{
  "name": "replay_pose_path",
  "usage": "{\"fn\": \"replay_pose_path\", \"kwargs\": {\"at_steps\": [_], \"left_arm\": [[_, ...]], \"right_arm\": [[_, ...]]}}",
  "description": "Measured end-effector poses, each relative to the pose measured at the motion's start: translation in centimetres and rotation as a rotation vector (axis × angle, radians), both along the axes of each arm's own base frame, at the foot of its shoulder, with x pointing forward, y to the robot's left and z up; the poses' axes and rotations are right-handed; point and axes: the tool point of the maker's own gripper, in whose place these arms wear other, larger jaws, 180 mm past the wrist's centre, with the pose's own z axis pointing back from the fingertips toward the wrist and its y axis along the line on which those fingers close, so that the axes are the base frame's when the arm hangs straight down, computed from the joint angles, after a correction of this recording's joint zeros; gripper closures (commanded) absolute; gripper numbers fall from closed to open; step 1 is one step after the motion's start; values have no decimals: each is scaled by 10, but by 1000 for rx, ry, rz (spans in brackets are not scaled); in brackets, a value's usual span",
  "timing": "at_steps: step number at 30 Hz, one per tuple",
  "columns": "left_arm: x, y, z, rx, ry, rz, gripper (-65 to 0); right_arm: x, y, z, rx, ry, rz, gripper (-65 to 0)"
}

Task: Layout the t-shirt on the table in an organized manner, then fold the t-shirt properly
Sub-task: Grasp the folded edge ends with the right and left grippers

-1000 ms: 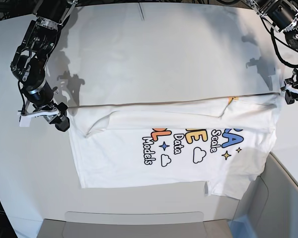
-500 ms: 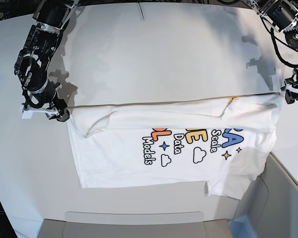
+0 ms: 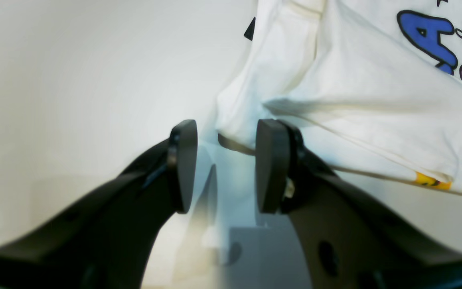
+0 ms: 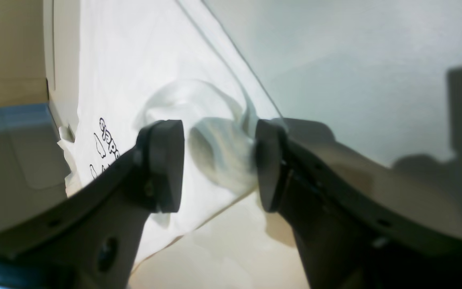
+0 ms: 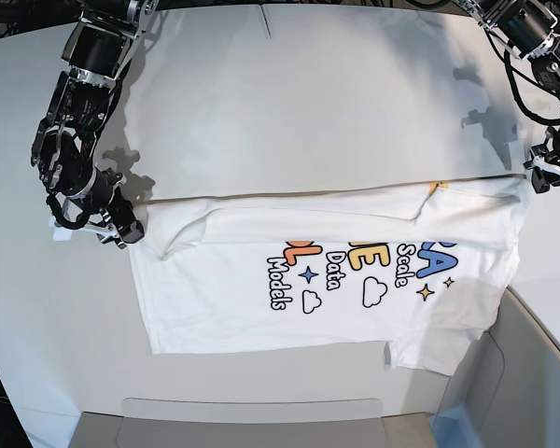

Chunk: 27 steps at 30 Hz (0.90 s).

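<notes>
The white t-shirt (image 5: 336, 280) lies flat on the table (image 5: 308, 112) with its far part folded toward me, leaving a straight far edge; the colourful print faces up. In the base view my right gripper (image 5: 121, 227) sits at the shirt's far left corner. In the right wrist view it (image 4: 219, 164) is open, with a hump of the t-shirt (image 4: 219, 156) between its fingers. My left gripper (image 5: 541, 175) hovers at the far right corner. Seen from the left wrist, it (image 3: 225, 164) is open, and the t-shirt's (image 3: 355, 80) corner lies just past the fingertips.
A grey-white bin (image 5: 532, 373) stands at the near right corner, and the shirt's sleeve hangs toward it. A flat grey panel (image 5: 252, 420) runs along the near edge. Bare tabletop stretches beyond the shirt's far edge.
My right gripper has come down and turned, now closing the distance to the shirt's far left corner. The left gripper has hardly moved. The shirt lies as before.
</notes>
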Motion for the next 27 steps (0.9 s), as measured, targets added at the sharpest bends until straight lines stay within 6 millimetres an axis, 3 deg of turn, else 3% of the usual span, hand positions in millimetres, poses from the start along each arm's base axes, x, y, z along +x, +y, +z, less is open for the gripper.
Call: {"fn": "replay_pose_path", "kwargs": {"at_steps": [8,13,15,19,22,24,27], "left_arm": [[1,0,1,0,-4,1,-245],[1,0,0,-1,-3,1,-245],[1,0,1,0,-4,1,-245],[1,0,1,-1,-5,0,-245],[0,0,1,0,-2,1,-245],[1,0,1,0,-3,1,-245],[1,-6,-4,-17,-5,0,-245]], "right_arm": [[4,1,-5,17,9,6,-280],[10,25,-2,-16,4,82,-280],[2,32,2,-21,1,105,-280],[-13,19,24,-96,-54,91,-280],[-12,4,48,-123,-124,50,-280],[-15,-3,46,-123,-118,30,-280],[-26,-11,18,-93,-39,0,-280]]}}
